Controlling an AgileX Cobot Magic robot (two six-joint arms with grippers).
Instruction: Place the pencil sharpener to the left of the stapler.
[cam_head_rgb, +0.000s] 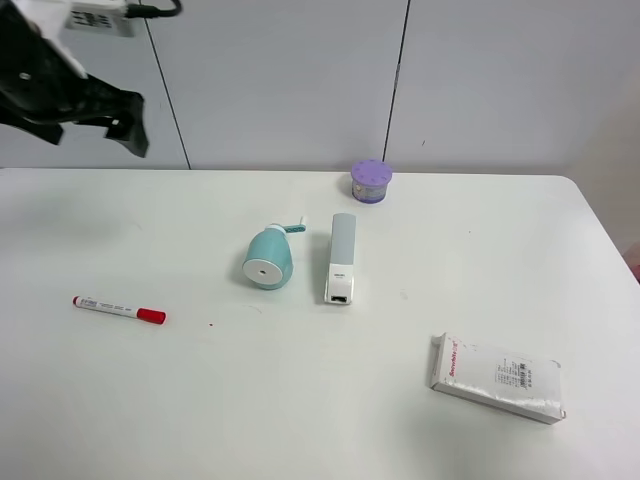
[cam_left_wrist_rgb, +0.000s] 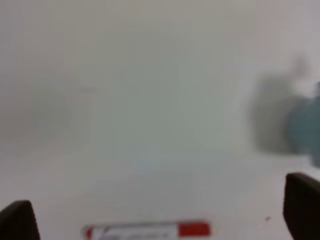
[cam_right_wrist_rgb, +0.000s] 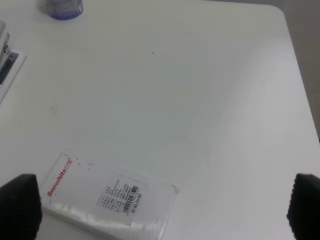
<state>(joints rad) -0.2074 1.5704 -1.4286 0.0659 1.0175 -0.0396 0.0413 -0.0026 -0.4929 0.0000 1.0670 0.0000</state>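
The light-teal pencil sharpener (cam_head_rgb: 268, 258) lies on the white table (cam_head_rgb: 120, 400), white round end toward the front and crank at the back. Just to its right, a small gap away, is the long white stapler (cam_head_rgb: 341, 257) with its grey-blue top arm. My left gripper (cam_head_rgb: 128, 128) hangs high over the table's far left corner, well away from both. In the left wrist view the gripper (cam_left_wrist_rgb: 161, 212) is open and empty, and the sharpener (cam_left_wrist_rgb: 306, 131) is a teal blur. My right gripper (cam_right_wrist_rgb: 162, 205) is open and empty; the stapler (cam_right_wrist_rgb: 5, 55) shows only at that view's edge.
A red-capped white marker (cam_head_rgb: 118, 308) lies at the left front, also seen as the marker (cam_left_wrist_rgb: 150, 230) under the left gripper. A small purple jar (cam_head_rgb: 371, 181) stands behind the stapler. A white packet with red print (cam_head_rgb: 497, 378) lies front right, below the right gripper (cam_right_wrist_rgb: 107, 200).
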